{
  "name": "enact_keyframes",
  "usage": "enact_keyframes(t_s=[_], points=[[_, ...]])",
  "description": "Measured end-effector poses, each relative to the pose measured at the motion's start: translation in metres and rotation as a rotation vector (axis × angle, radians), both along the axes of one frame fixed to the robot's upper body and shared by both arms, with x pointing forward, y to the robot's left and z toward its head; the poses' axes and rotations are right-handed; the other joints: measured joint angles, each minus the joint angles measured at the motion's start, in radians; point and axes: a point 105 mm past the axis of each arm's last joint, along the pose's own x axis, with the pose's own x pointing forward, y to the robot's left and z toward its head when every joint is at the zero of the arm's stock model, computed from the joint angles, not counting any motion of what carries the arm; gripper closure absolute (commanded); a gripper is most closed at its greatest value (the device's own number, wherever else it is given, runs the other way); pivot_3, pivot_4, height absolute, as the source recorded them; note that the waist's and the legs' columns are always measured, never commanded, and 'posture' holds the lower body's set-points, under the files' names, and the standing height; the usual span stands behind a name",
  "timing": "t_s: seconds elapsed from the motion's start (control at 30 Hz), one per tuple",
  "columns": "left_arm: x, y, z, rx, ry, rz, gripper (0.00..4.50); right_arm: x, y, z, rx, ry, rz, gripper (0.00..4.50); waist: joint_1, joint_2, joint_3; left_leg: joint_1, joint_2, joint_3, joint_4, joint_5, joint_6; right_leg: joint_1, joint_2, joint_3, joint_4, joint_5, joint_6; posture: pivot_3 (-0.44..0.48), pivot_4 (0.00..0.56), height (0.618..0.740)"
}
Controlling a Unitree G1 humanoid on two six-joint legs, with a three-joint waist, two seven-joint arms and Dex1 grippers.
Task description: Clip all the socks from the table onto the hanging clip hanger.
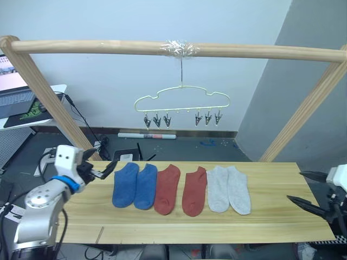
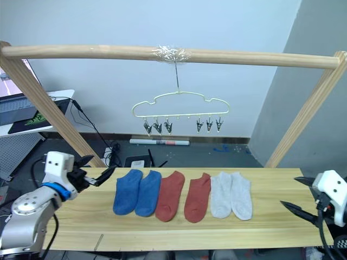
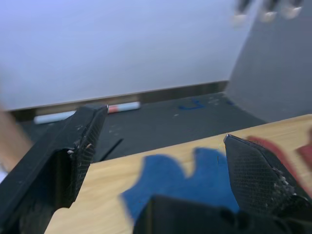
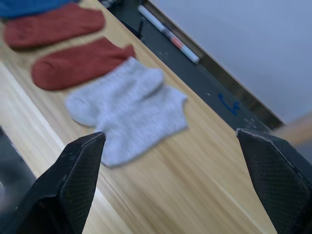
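Nothing had been clipped yet. All six socks lay flat in a row across the middle of the surface (image 1: 282,216), toes toward its near edge, so any slip was a matter of judgement. The socks in the blue and grey pairs touched or overlapped along their sides. A pinch on the outer blue sock (image 1: 125,185) could easily have dragged the second blue sock (image 1: 146,187) with it. Soft fabric lying flat also gave black fingers little to bite on, and a shallow grab might have let the sock fall on the way up.

The left end effector (image 1: 103,172) hung over the surface's left end, just beside the outer blue sock. Its fingers were spread wide, holding and touching nothing. The right end effector (image 1: 308,189) hovered at the right end, well apart from the grey socks (image 1: 229,189), likewise wide open and empty.

Between those pairs lay the two rust-red socks (image 1: 181,189).

Beyond the far edge, the clip hanger (image 1: 181,101) hung by its hook from the wooden pole (image 1: 81,46), all six clips bare. Hung so freely, it would probably swing away when a clip was pushed.
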Motion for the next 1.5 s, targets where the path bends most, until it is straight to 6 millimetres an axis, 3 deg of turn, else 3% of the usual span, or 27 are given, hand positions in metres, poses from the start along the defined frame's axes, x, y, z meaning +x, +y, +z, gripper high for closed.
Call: enact_keyframes(t_s=[0.07, 0.2, 0.4, 0.5, 0.6, 0.63, 0.77, 0.93, 1.17, 1.5], points=[[0.005, -0.017, 0.004, -0.026, -0.018, -0.026, 0.06, 0.006, 0.018, 0.007, 0.03, -0.035, 0.033, 0.0, -0.006, 0.002, 0.013, 0.0, 0.0, 0.0, 0.002, 0.0, 0.0, 0.0, 0.001, 0.0, 0.0, 0.0, 0.001, -0.038, 0.186, 0.72], [0.02, -0.032, 0.022, -0.06, -0.117, 0.008, 0.06, 0.026, 0.05, 0.035, 0.117, -0.162, 0.057, 0.0, -0.025, 0.003, 0.042, -0.005, 0.0, -0.003, 0.009, 0.0, 0.0, -0.001, 0.001, -0.002, 0.0, 0.004, -0.001, -0.042, 0.213, 0.72], [0.025, -0.052, 0.036, -0.114, -0.196, 0.042, 0.06, 0.042, 0.067, 0.056, 0.18, -0.23, 0.046, 0.0, -0.027, -0.001, 0.071, -0.017, -0.002, -0.01, 0.012, 0.0, 0.0, -0.008, -0.001, -0.007, -0.001, 0.006, 0.0, -0.047, 0.255, 0.72], [0.025, -0.06, 0.049, -0.148, -0.246, 0.043, 0.62, 0.048, 0.075, 0.063, 0.212, -0.252, 0.057, 0.0, -0.027, -0.001, 0.091, -0.019, -0.001, -0.014, 0.012, 0.0, 0.0, -0.009, -0.001, -0.012, -0.001, 0.007, -0.001, -0.037, 0.282, 0.72], [0.029, -0.067, 0.064, -0.161, -0.302, 0.039, 1.48, 0.055, 0.086, 0.074, 0.234, -0.286, 0.079, 0.0, -0.027, 0.003, 0.117, -0.019, -0.001, -0.016, 0.012, 0.0, 0.0, -0.008, -0.001, -0.018, -0.001, 0.007, -0.002, -0.043, 0.313, 0.72], [0.03, -0.069, 0.066, -0.161, -0.31, 0.04, 1.48, 0.056, 0.089, 0.075, 0.242, -0.288, 0.088, 0.0, -0.027, 0.003, 0.123, -0.02, -0.001, -0.017, 0.012, 0.0, 0.0, -0.009, -0.001, -0.019, -0.001, 0.007, -0.002, -0.046, 0.323, 0.72], [0.037, -0.07, 0.079, -0.174, -0.353, 0.068, 1.48, 0.058, 0.102, 0.085, 0.28, -0.28, 0.127, 0.0, -0.029, 0.003, 0.158, -0.022, -0.001, -0.018, 0.012, 0.0, 0.0, -0.01, -0.001, -0.02, -0.001, 0.008, -0.002, -0.052, 0.351, 0.72], [0.041, -0.067, 0.084, -0.2, -0.343, 0.09, 1.48, 0.056, 0.116, 0.092, 0.315, -0.251, 0.182, 0.0, -0.029, 0.003, 0.18, -0.036, -0.001, -0.02, 0.014, 0.0, 0.0, -0.022, -0.003, -0.023, -0.001, 0.008, -0.002, -0.055, 0.374, 0.72], [0.049, -0.076, 0.099, -0.26, -0.372, 0.048, 1.48, 0.054, 0.121, 0.093, 0.327, -0.235, 0.19, 0.0, -0.028, 0.001, 0.201, -0.039, -0.001, -0.024, 0.014, 0.0, 0.0, -0.022, -0.004, -0.025, -0.002, 0.008, -0.002, -0.059, 0.376, 0.72], [0.053, -0.065, 0.094, -0.26, -0.454, 0.063, 1.48, 0.054, 0.124, 0.1, 0.33, -0.254, 0.201, 0.0, -0.028, 0.0, 0.21, -0.039, -0.001, -0.023, 0.014, 0.001, -0.001, -0.024, -0.004, -0.026, -0.002, 0.008, -0.002, -0.043, 0.371, 0.72]])
